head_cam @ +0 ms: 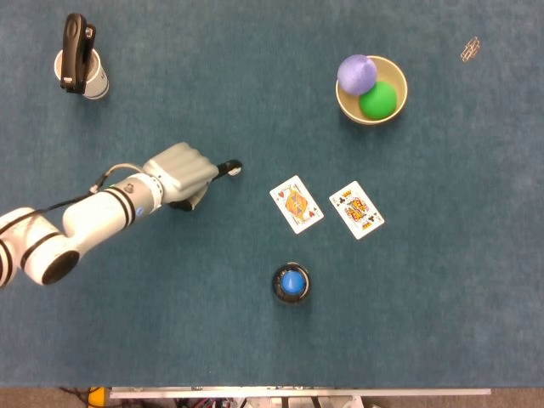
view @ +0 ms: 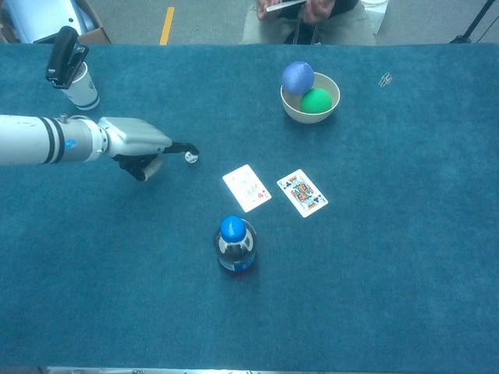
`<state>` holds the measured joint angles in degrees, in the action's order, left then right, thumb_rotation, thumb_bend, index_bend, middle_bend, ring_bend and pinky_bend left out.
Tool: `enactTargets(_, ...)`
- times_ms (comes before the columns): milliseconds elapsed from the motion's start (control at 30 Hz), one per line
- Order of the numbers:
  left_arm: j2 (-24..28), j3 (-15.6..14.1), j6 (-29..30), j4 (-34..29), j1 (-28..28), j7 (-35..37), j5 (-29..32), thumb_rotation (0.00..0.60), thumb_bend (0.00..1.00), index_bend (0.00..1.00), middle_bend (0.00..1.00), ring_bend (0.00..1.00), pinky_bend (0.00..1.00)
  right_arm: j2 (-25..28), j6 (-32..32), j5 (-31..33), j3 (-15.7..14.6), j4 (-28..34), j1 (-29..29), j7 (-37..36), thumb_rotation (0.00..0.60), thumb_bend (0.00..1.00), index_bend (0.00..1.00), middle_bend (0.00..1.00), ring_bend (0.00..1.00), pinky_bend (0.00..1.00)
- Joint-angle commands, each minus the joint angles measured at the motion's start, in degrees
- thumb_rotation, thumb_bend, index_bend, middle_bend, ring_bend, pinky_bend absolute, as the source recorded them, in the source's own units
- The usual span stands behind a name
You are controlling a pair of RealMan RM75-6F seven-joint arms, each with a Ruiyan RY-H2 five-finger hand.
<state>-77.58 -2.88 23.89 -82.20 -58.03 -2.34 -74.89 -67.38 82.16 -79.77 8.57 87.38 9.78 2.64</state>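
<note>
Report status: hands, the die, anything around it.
Left hand fingers curled, one fingertip at the die. Right hand not in view. Playing cards and bottle lie apart, off to its right.
</note>
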Motion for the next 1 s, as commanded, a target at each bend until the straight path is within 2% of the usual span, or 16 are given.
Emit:
enactTargets(33,0.9,-0.6,0.4,-1.1,0.4,-0.9,0.3,0.6,0.99,0.0,1.0,1.0,0.98,0.0,0.0,-0.1,0.0,0.0,0.0,0.0,0.6,0.3,0.34,0.37,0.25,0.33)
enactTargets(333,3.8,-0.6,3.4,-4.5,1.3,-3.0,1.5,0.6,0.99,0.0,1.0,1.0,0.98,0.0,0.5,-0.5,-0.1,0.4,-0.1,0.0,0.6,0.3,0.34,0.37,0.25,0.33)
enactTargets(533,7.8,0.6,9.0,-8.1,3.6,-3.1,1.6,0.6,0.99,0.0,1.0,0.98,0.94,0.1,0.7,-0.5,0.0,0.4,-0.3,-0.1,0.6,0.3,0.34,0.37,0.25,0.33)
enactTargets(600,9.5,1.0,12.8,-9.3,5.5,-2.5,1.4,0.6,0.99,0.0,1.0,0.96,0.93,0.1,0.9,-0.5,0.0,0.3,-0.4,-0.2,0.6,0.3,0.34,0.36,0.25,0.33)
enactTargets(767,12.8,1.0,21.2,-11.0,10.9,-0.9,0.4,0.6,0.99,0.0,0.91,0.85,0.87,0.2,1.5,-0.2,0.3,0.1,-0.8,-0.5,0.6,0.3,0.34,0.36,0.25,0.33)
enactTargets(900,14.7,1.2,28.5,-11.3,15.9,0.0,0.6,0.6,0.98,0.0,0.75,0.69,0.84,0.1,1.5,-0.1,0.2,0.0,-1.0,-0.4,0.6,0.3,0.34,0.35,0.25,0.33)
enactTargets(967,15.3,1.3,31.7,-11.3,18.2,0.7,0.7,0.599,0.95,0.0,0.69,0.61,0.83,0.0,1.7,-0.2,0.3,0.0,-1.0,-0.5,0.6,0.3,0.34,0.35,0.25,0.33)
enactTargets(1000,15.5,1.5,34.0,-11.3,19.8,1.4,0.8,0.577,0.9,0.0,0.65,0.57,0.81,-0.2,2.0,-0.3,0.4,-0.1,-1.0,-0.5,0.6,0.3,0.34,0.35,0.25,0.33)
